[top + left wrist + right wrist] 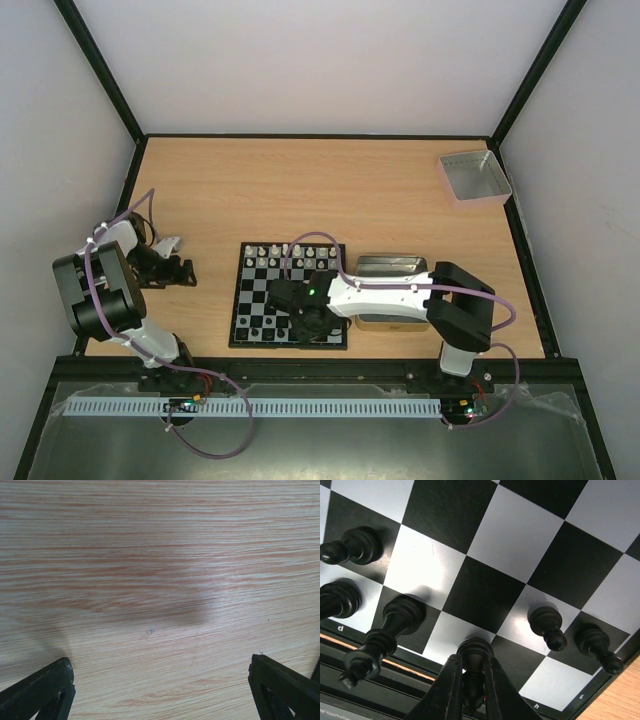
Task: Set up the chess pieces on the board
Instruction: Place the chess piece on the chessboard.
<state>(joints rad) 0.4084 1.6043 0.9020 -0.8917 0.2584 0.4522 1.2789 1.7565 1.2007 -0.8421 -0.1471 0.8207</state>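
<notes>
The board point(262, 291) lies at the table's near middle. White pieces point(290, 250) line its far rows and black pieces point(258, 331) stand on its near rows. My right gripper point(305, 318) is over the board's near edge. In the right wrist view it point(472, 680) is shut on a black piece point(475, 657), whose base is at a white square of the edge row. A tall black piece point(385, 635) stands to its left and two black pawns point(547, 625) to its right. My left gripper point(185, 270) is open and empty over bare wood left of the board; its fingers point(45, 690) stand wide apart.
A shallow metal tin point(390, 265) lies right of the board, partly under my right arm. A grey square tray point(474, 177) stands at the far right corner. Black frame posts and white walls ring the table.
</notes>
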